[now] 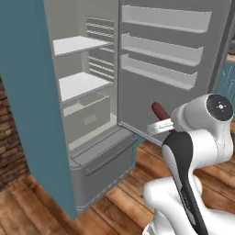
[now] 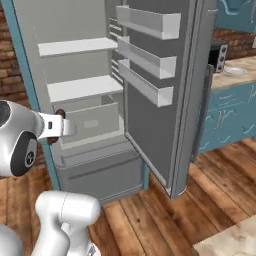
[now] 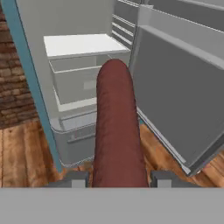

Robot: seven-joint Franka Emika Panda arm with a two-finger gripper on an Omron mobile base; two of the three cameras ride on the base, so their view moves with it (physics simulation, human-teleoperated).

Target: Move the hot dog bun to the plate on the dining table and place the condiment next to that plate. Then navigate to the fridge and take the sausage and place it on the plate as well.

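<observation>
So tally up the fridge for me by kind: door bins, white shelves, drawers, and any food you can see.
Door bins: 3
White shelves: 2
Pale drawers: 1
Bottom freezer drawer: 1
Sausage: 1, clamped in the gripper, outside the fridge
Total: 8

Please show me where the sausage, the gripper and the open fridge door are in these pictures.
sausage (image 3: 117, 127): hand view, middle of its dark red body.
gripper (image 3: 117, 178): hand view, midway between the two fingertips, shut on the sausage.
fridge door (image 2: 150, 115): right base view, grey inner panel below the shelves.
</observation>
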